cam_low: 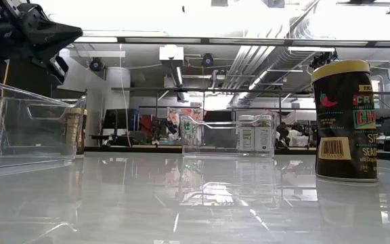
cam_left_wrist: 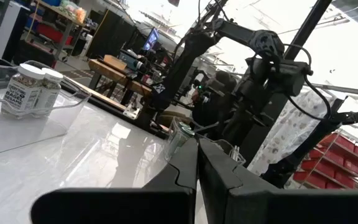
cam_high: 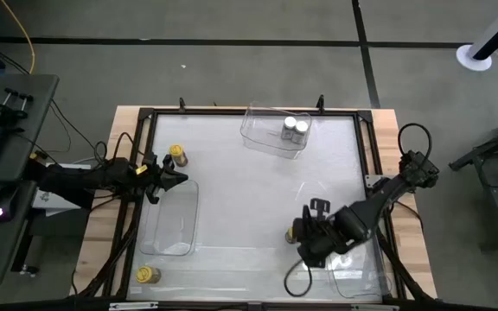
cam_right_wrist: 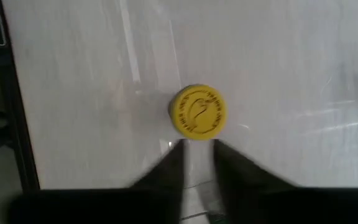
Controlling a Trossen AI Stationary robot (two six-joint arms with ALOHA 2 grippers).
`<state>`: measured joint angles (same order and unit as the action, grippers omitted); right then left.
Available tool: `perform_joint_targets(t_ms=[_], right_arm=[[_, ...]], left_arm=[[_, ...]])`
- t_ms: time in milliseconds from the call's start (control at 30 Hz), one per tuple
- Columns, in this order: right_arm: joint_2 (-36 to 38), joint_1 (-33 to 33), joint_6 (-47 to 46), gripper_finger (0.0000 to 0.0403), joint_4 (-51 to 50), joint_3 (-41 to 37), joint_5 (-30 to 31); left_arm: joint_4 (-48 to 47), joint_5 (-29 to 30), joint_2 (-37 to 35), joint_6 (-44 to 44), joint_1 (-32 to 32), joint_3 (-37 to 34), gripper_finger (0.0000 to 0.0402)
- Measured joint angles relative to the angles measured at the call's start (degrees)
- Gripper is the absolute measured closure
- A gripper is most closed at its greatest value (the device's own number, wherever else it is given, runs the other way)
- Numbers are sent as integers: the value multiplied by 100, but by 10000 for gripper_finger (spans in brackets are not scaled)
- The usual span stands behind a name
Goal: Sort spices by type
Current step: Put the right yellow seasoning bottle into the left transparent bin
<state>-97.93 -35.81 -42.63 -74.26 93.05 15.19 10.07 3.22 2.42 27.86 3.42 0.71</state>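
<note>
— What takes up most of the table (cam_high: 258, 250)?

— Three clear bins: one at the far edge (cam_high: 271, 131) with two silver-lidded jars (cam_high: 295, 129) standing in it, one on the left (cam_high: 173, 220), one at the near right corner (cam_high: 360, 275).

— And the arms?

— The left gripper (cam_high: 178, 179) hangs over the left bin's far end, fingers (cam_left_wrist: 219, 171) pressed together, clenched on nothing. The right gripper (cam_right_wrist: 197, 152) points straight down beside a yellow-lidded jar (cam_right_wrist: 197, 112) standing near the right bin; its fingers are parted, the jar just beyond the tips, ungrasped.

— Other jars?

— One yellow-lidded jar (cam_high: 177, 155) stands far left, just beyond the left bin. Another (cam_high: 148, 275) stands at the near left corner.
</note>
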Motion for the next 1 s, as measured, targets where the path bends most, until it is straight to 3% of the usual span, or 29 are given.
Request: perform_joint_targets(t_ms=[33, 200, 500, 700, 1000], right_arm=[[0, -71, -123, 379, 70, -27, 90], [0, -237, -784, 397, 638, -523, 308], [-7, -156, -1109, 402, 1627, -1426, 932], [-7, -58, -998, 402, 1644, -1451, 561], [-7, -20, -989, 402, 1634, -1451, 611]], left_arm=[[0, -2, 0, 0, 0, 0, 401], [1, -1, 0, 0, 0, 0, 401], [1, -2, 1, 0, 2, 1, 401], [2, 0, 0, 1, 2, 0, 401], [0, 0, 0, 0, 2, 2, 401]])
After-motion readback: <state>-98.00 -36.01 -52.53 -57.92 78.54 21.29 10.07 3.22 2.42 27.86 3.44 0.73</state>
